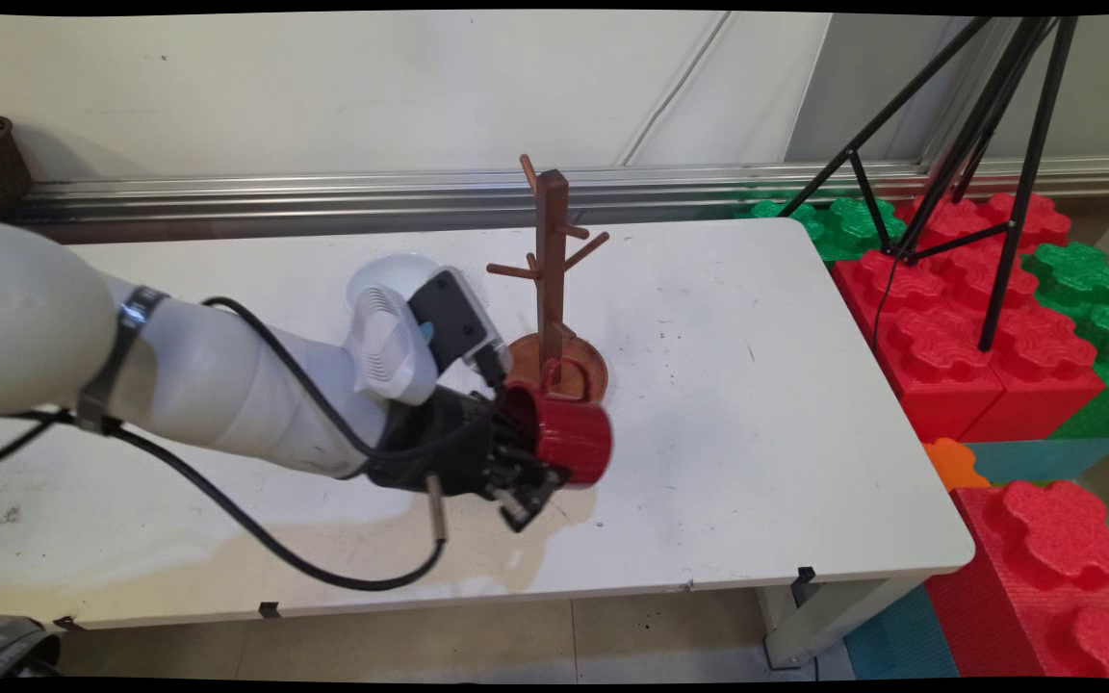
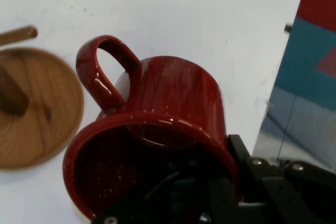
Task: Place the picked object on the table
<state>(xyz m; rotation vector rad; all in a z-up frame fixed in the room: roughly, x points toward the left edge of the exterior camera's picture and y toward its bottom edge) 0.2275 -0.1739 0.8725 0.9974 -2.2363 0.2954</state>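
Your gripper pinches the red mug by its rim, one finger inside and one outside. The mug lies tipped on its side above the table, just beside the wooden mug tree, handle toward its base.

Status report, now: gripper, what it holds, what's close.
Gripper shut on red mug, one finger inside the rim. Mug on its side. Wooden mug tree just behind, apart.
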